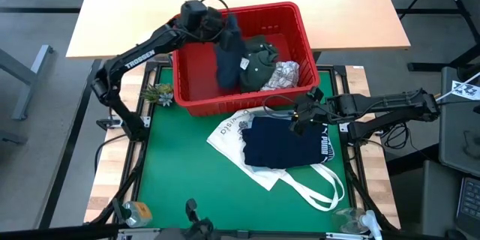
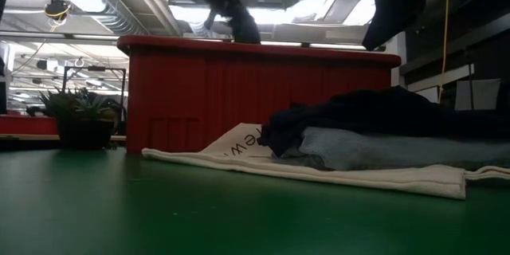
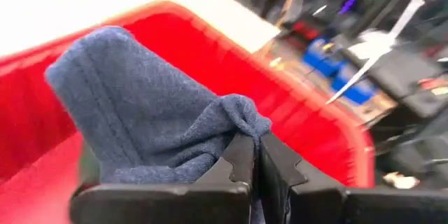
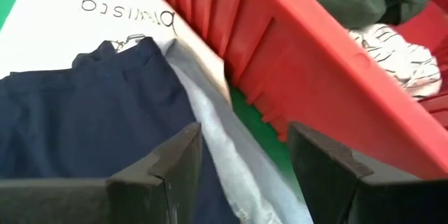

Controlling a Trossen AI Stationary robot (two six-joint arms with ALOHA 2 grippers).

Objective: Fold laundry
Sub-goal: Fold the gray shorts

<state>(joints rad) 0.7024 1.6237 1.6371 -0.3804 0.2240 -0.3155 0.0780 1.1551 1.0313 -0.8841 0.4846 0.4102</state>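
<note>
While your green felt desk (image 1: 187,172) carries one red slotted plastic basket (image 1: 196,82), three garments sit inside it: a soft blue knit piece (image 1: 228,56) lifted above the rim, a crumpled olive one (image 1: 260,61) and a white leaf-printed one (image 1: 283,74). One white tote bag (image 1: 229,133) lies flat in front, bearing a folded navy garment (image 1: 281,142) over pale denim (image 4: 231,157). Your left hand (image 3: 253,159) is pinching the blue knit; your right hand (image 4: 245,164) hovers spread above the navy stack.

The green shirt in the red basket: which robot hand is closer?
Left. The left gripper hangs over the basket beside the green shirt; the right gripper is outside it.
</note>
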